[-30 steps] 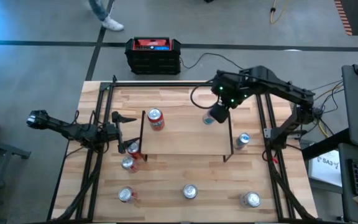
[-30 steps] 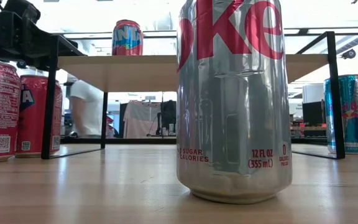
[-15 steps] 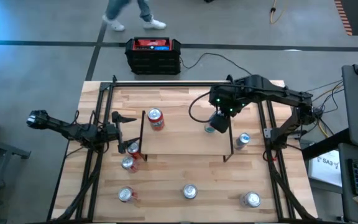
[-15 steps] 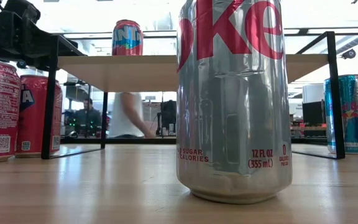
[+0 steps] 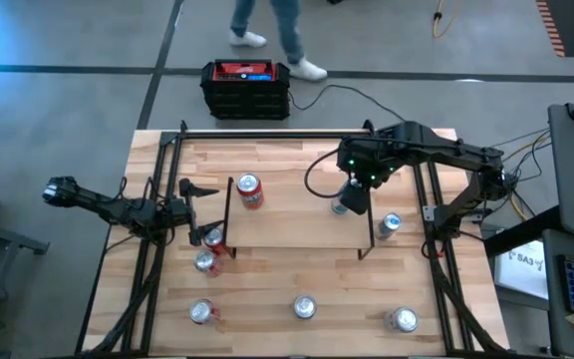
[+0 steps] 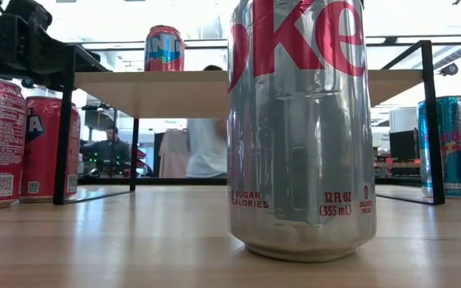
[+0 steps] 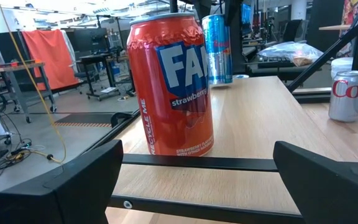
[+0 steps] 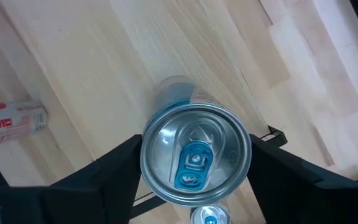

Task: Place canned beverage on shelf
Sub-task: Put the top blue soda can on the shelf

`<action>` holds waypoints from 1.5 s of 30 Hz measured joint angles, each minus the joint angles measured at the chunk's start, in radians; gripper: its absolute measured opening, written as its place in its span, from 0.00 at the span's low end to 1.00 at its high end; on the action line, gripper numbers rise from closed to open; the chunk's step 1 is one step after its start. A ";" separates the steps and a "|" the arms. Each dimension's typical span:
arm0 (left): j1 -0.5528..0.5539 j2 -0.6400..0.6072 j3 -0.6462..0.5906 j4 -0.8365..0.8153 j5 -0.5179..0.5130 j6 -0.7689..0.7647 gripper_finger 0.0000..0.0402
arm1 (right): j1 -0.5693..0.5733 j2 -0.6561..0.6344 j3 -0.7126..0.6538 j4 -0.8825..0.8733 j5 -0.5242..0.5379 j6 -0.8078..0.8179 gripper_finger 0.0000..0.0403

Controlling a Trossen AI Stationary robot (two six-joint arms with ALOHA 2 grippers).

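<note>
The shelf [image 5: 297,224] is a light-wood board on thin black legs in the middle of the table. A red Fanta can [image 5: 250,189] stands on its left part and also shows in the left wrist view [image 7: 173,81]. My right gripper [image 5: 353,197] is over the shelf's right part, shut on a silver can with a blue tab [image 8: 194,155]. The low view does not show this can, so I cannot tell whether its base touches the board. My left gripper [image 5: 197,189] is open and empty at the shelf's left edge, facing the Fanta can. My right gripper holds the can's upper wall, just below the rim [image 8: 146,163], pinched between its two fingers [image 8: 114,171], one on each side. The fingers come from above, pointing down. The can is upright.
Two red cans [image 5: 210,249] stand by the shelf's near-left leg, and a blue can [image 5: 390,224] stands by its right side. Three more cans [image 5: 305,307] stand along the table's near edge. A black-and-red box [image 5: 246,88] sits on the floor beyond the table, where a person walks.
My right gripper has carried the can a little toward the table's near edge over the shelf's right part, then held almost still. A person has walked rightward past the far side of the table.
</note>
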 joint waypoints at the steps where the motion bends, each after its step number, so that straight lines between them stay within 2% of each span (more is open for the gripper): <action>1: 0.000 0.000 0.000 0.000 0.000 0.000 1.00 | 0.000 0.000 0.000 0.000 0.000 0.001 0.63; 17: 0.000 0.000 0.000 0.000 0.000 0.000 1.00 | 0.000 0.000 -0.001 -0.002 -0.012 0.007 0.66; 33: 0.000 0.000 0.000 0.000 0.000 0.000 1.00 | 0.000 0.000 -0.002 -0.001 -0.031 -0.006 0.65; 45: 0.000 0.000 0.000 0.000 0.000 0.000 1.00 | 0.001 -0.037 -0.003 -0.002 -0.054 0.126 0.65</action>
